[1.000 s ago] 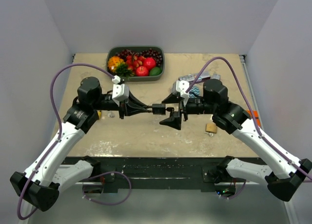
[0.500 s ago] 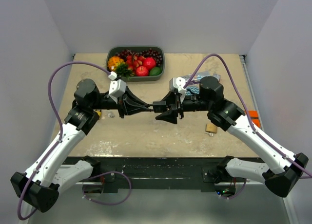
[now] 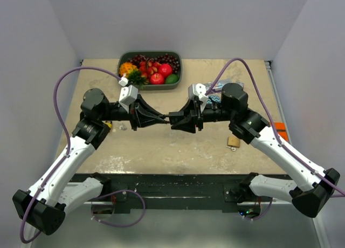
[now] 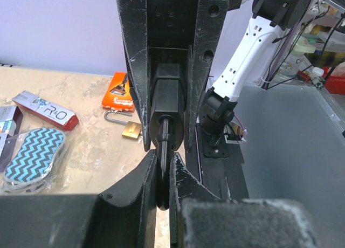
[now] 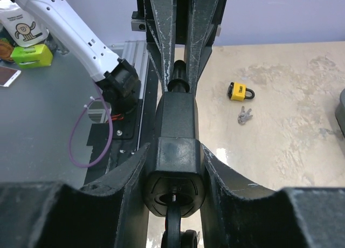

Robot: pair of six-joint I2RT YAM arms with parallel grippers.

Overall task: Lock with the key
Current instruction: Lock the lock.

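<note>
A black lock (image 3: 173, 118) hangs above the middle of the table, held between my two arms. My left gripper (image 3: 165, 118) is shut on the thin rounded shackle end (image 4: 163, 175). The blocky body (image 4: 167, 97) points away from it. My right gripper (image 3: 182, 120) comes in from the other side, and its fingers (image 5: 135, 172) press on both flanks of the lock body (image 5: 176, 151). The keyhole face looks into the right wrist view, with a dark key (image 5: 173, 226) sticking out of it.
A green tray of fruit (image 3: 150, 54) stands at the back. A brass padlock (image 3: 233, 142) and an orange packet (image 3: 279, 128) lie right. A yellow padlock (image 5: 236, 90) and loose keys (image 5: 245, 116) lie left. A zigzag pouch (image 4: 35, 148) and tubes sit behind the right arm.
My right gripper has moved left over the lock body and its jaws have come in from wide apart onto the body's sides. The left gripper keeps its hold.
</note>
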